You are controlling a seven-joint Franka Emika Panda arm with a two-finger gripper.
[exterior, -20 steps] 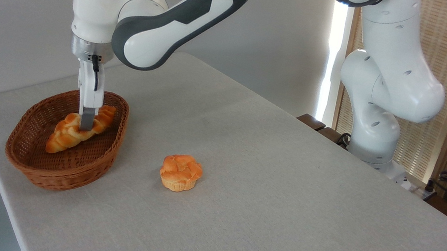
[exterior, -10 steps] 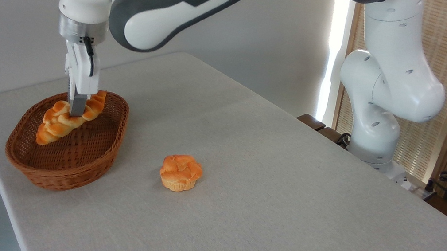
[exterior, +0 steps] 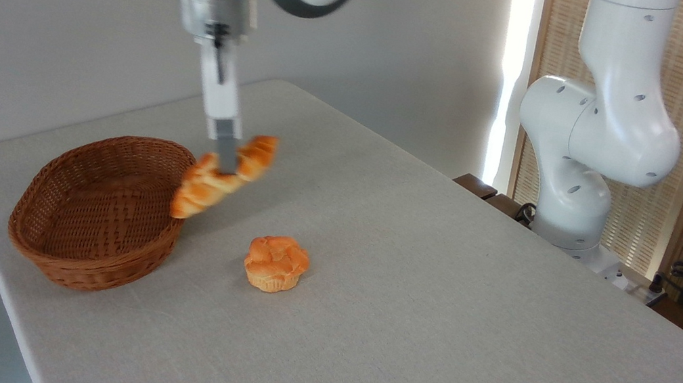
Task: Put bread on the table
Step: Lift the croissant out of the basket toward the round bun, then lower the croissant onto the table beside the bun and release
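One second back my gripper (exterior: 225,159) was down in the wicker basket (exterior: 92,248); now, clamped on the braided bread (exterior: 205,187), it has carried the loaf, slightly blurred, apparently just past the rim, over the table (exterior: 436,289), near the muffin-shaped bun (exterior: 276,263). Lowering remains.

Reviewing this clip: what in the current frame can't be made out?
- Hand: only one finger shows, edge-on; the other is behind the bread.
- Bread: motion-blurred, so its braid detail and the exact contact are unclear.
- Arm: upper links cut off by the top edge.
- Basket: near inner wall hidden by its own rim.
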